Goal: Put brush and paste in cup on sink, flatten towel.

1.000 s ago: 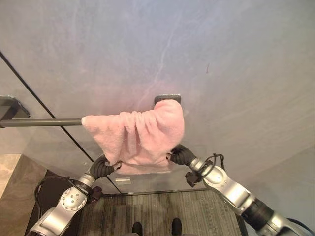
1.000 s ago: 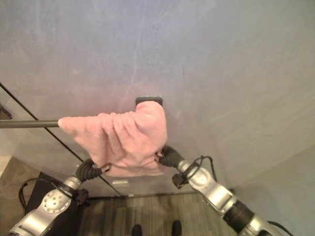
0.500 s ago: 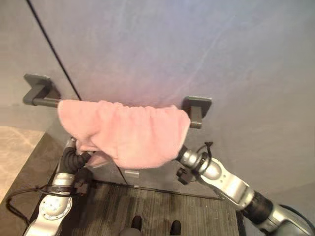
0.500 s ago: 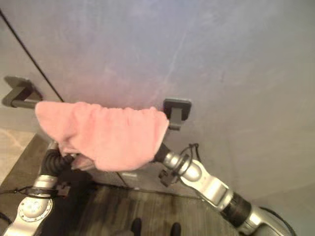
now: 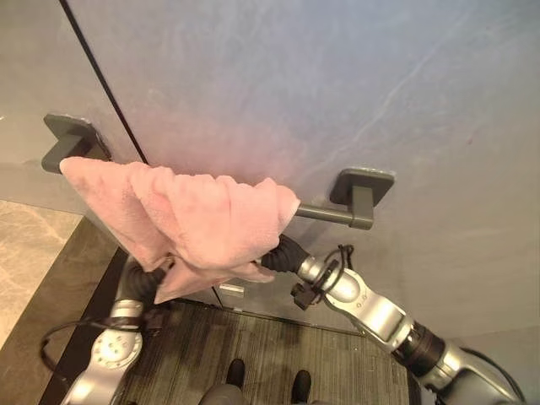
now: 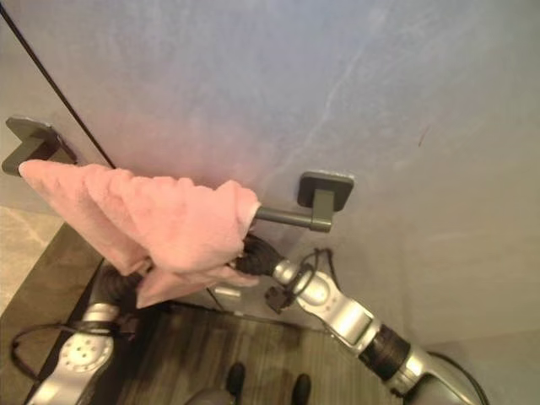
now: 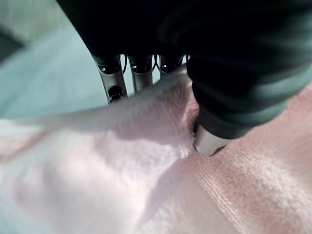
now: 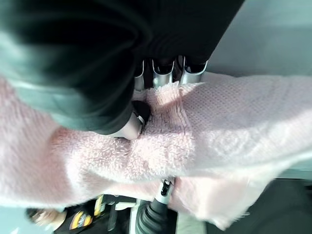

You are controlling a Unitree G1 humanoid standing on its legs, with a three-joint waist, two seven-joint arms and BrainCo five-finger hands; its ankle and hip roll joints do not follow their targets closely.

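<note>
Left eye view, pink towel (image 5: 190, 221) bunched along rail (image 5: 325, 212), both hands pinching it

Towel (image 5: 190, 224) hangs bunched on the rail's (image 5: 325, 213) left part.

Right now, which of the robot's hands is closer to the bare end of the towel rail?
The right hand, pinching the pink towel beside the bare rail; the left hand grips the towel's far end.

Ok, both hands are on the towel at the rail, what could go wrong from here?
The pink towel is bunched toward the left bracket, leaving the rail bare on the right, so more pulling leftward may worsen the wrinkles. Left hand and right hand both pinch folds, so tugging apart unevenly could drag the towel off.
</note>
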